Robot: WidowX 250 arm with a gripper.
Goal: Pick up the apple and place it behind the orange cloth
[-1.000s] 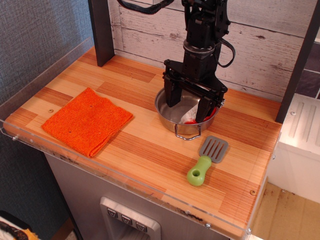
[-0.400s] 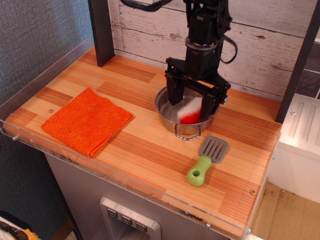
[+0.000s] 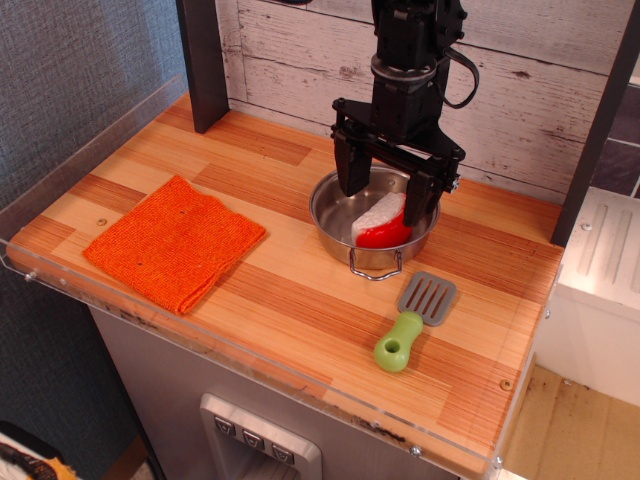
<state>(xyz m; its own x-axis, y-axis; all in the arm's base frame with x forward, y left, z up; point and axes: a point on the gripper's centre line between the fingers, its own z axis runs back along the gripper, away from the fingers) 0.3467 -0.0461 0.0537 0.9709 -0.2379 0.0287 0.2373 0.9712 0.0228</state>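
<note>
Hanging over the steel pot (image 3: 372,222), the black gripper (image 3: 388,205) points straight down from an arm that comes in from the top edge of the view. Its two fingers (image 3: 352,170) stand apart, one at the pot's back left rim and the other over its right side. The apple (image 3: 382,224) sits at the right finger, white cut face turned up and to the left, red skin below. It touches or nearly touches that finger, while a clear gap shows between it and the left one. The apple is not gripped; it rests in the pot.

The pot stands toward the back of the wooden table (image 3: 300,290), close to the white plank wall (image 3: 300,70), with its wire handle facing the front edge. Just in front and to the right lies the green-handled spatula (image 3: 412,320), its grey slotted blade near the pot's handle.

The orange cloth (image 3: 175,241) lies flat, well apart from the pot, near the table's left and front edges, one corner pointing toward the pot. Behind the cloth, bare wood runs back to the wall and to a dark upright post (image 3: 203,60) at the rear left. A clear low rail (image 3: 90,140) borders the left and front edges. Open wood also lies between cloth and pot.
</note>
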